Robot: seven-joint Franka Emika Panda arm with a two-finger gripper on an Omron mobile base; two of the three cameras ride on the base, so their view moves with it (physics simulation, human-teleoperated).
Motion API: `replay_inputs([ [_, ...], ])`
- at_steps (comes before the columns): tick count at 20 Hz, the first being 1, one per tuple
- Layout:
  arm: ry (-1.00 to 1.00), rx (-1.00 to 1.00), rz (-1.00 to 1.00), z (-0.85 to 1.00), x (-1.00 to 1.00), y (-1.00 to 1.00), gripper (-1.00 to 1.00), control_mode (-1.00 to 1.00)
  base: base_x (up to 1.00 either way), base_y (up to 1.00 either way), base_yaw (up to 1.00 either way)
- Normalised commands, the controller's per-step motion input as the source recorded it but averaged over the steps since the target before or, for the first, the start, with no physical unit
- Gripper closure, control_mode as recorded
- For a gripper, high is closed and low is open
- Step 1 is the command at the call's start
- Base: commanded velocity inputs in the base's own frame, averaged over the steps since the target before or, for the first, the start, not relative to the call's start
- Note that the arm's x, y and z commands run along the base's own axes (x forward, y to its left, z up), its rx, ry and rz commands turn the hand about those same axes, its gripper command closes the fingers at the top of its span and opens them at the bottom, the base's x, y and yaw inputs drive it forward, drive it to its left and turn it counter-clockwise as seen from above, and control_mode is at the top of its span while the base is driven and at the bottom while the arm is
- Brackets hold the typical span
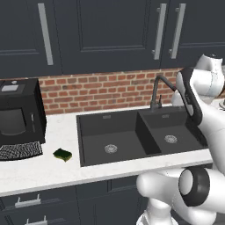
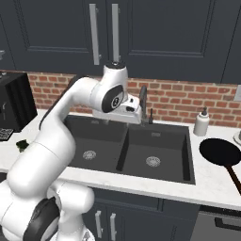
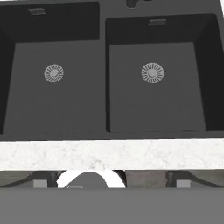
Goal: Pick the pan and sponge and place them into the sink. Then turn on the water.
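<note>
- Step in hand: first pick, judged not yet begun. Both basins of the sink (image 3: pixel 107 87) hold nothing.
- Pincer (image 2: pixel 136 109): above the sink by the faucet (image 1: pixel 159 88), jaws wide, holding nothing.
- Pan (image 2: pixel 220 151): on the bench (image 2: pixel 207 186), right of the sink.
- Sponge (image 1: pixel 63 154): on the bench, left of the sink.
- Next move: swing toward either item.
- Obstacles: soap dispenser (image 2: pixel 202 122) behind the pan; coffee machine near the sponge.

I see a matte black sink (image 1: pixel 132 132) with silver drains, a white-speckled marble desk (image 1: pixel 39 169), a black pan (image 2: pixel 221 151), a dark green sponge (image 1: pixel 63 154) with yellow underside, and red brick wall (image 1: pixel 96 90) under dark navy cabinets (image 1: pixel 101 30).
</note>
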Motion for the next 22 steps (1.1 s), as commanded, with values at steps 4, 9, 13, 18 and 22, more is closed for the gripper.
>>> replay_inputs([
  [4, 0.00, -0.04, 0.00, -0.13, -0.13, -0.73, -1.00, -1.00, 0.00, 0.00, 0.00],
  [9, 0.00, -0.06, 0.00, -0.12, -0.16, -0.79, -1.00, -1.00, 0.00, 0.00, 0.00],
  [13, 0.00, -0.04, 0.00, -0.13, -0.19, -0.87, -1.00, -1.00, 0.00, 0.00, 0.00],
  [18, 0.00, -0.02, 0.00, -0.11, -0.02, -0.74, -1.00, -1.00, 0.00, 0.00, 0.00],
  [22, 0.00, 0.00, 0.00, -0.10, 0.00, -0.72, -1.00, -1.00, 0.00, 0.00, 0.00],
])
